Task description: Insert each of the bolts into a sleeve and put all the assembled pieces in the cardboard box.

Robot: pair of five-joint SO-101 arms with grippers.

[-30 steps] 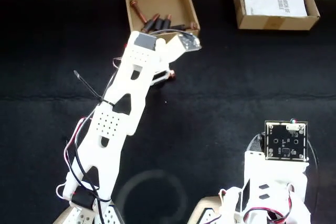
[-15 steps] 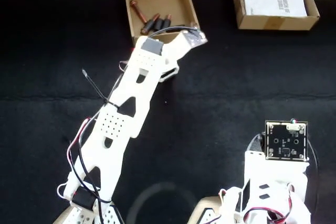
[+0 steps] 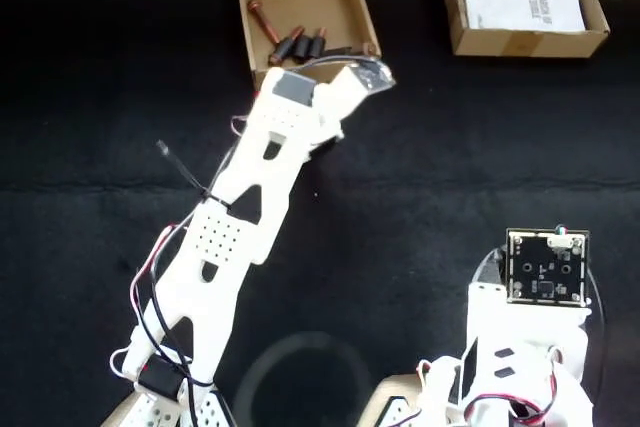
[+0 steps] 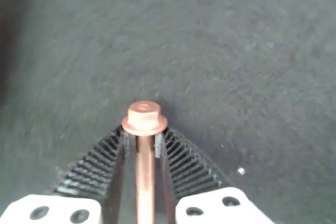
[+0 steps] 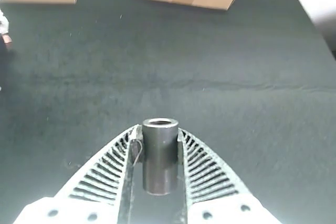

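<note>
The left jaws are closed on a copper bolt (image 4: 144, 153), its head just beyond their tips. The right jaws clamp a dark sleeve (image 5: 160, 156) between them.

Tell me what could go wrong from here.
The left gripper pinches the bolt by its thin shaft, so it may tilt or slip when pushed. The sleeve in the right gripper has a narrow hole; small misalignment could jam. The left arm is near the cardboard box and might bump it.
</note>
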